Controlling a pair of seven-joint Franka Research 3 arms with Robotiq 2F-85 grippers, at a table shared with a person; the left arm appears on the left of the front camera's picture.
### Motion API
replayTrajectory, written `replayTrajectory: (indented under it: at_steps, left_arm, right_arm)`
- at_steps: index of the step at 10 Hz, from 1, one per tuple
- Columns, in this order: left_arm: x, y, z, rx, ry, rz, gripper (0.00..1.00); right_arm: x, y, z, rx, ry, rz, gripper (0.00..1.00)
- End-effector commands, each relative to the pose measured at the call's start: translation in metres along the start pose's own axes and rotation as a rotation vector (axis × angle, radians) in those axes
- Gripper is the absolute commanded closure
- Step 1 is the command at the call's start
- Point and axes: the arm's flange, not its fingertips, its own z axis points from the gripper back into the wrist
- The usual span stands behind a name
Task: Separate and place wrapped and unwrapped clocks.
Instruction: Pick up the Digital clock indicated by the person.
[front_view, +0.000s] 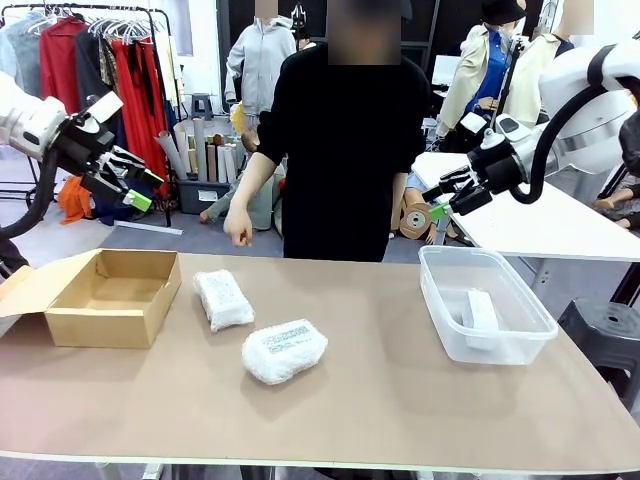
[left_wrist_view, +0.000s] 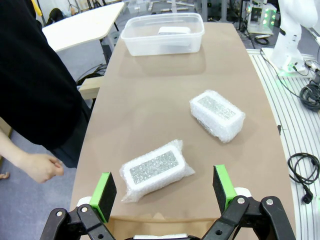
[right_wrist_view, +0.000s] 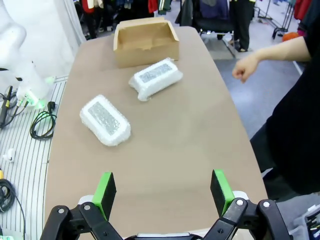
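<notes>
Two bubble-wrapped clocks lie on the brown table: one (front_view: 222, 298) beside the cardboard box, the other (front_view: 284, 350) nearer the front, label up. In the left wrist view they are the near bundle (left_wrist_view: 154, 169) and the far bundle (left_wrist_view: 217, 114); in the right wrist view, one (right_wrist_view: 155, 77) and the other (right_wrist_view: 105, 120). A bare white clock (front_view: 480, 312) rests inside the clear tub (front_view: 440, 310). My left gripper (front_view: 138, 187) hangs open high above the table's left end. My right gripper (front_view: 441, 197) is open too, raised above the tub's far side. Both hold nothing.
An open tan cardboard box (front_view: 110, 325) sits at the table's left end. A person in black stands at the far edge, one hand (front_view: 238, 230) hanging loosely above the table. A white side table (front_view: 540, 225) stands behind the tub.
</notes>
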Motion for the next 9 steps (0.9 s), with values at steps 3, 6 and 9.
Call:
replayTrajectory:
  at_steps: [3,6,9]
  left_arm:
    - [0.0007,-0.0015,0.0015,0.0,0.004,-0.002,0.0]
    - [0.0007,-0.0015,0.0015,0.0,0.004,-0.002,0.0]
    - [0.0007,-0.0015,0.0015,0.0,0.004,-0.002,0.0]
  right_arm:
    - [0.0001,0.0001,-0.0002,-0.001,0.006,0.007,0.0]
    - [0.0001,0.0001,-0.0002,-0.001,0.006,0.007,0.0]
    - [0.0001,0.0001,-0.0002,-0.001,0.006,0.007,0.0]
